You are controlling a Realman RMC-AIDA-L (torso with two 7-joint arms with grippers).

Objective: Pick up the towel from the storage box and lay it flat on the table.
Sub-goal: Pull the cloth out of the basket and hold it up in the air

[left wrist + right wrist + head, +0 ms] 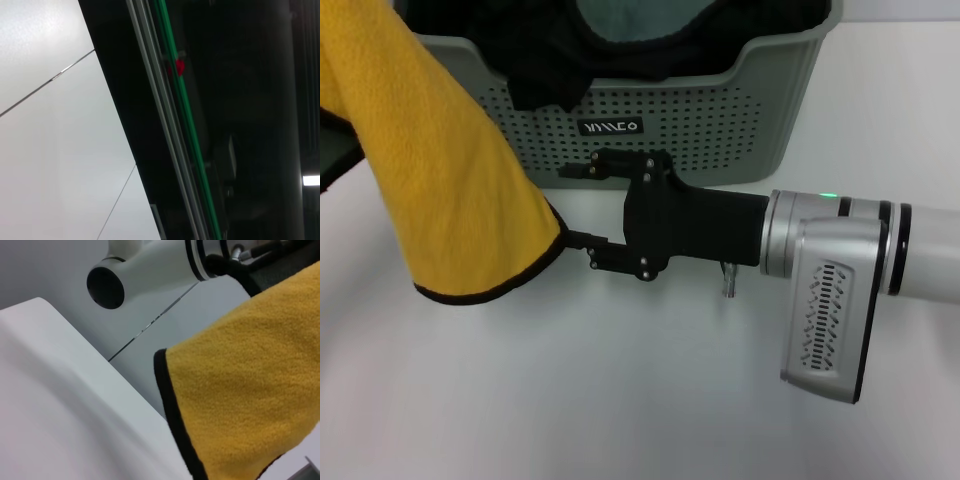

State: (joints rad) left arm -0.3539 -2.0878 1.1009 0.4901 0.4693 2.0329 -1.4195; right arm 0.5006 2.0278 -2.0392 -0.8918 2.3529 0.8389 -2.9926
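Your right tool (582, 212) low over counter (620, 400), jaws spread, nothing held, lower finger tip at towel's piped edge. Towel (450, 190) hangs clear of counter at left, yellow face out, corner down, just beside tool. Storage box (720, 110) behind tool, black cloth (550, 60) draped over rim. Left tool: shut.

Storage box (720, 120) at back of bench (620, 400), cloths heaped in it. Towel (450, 190) hangs at left, in front of box, above bench. Right gripper (582, 205) reaches in from right, just beside towel's lower corner, in front of box wall.
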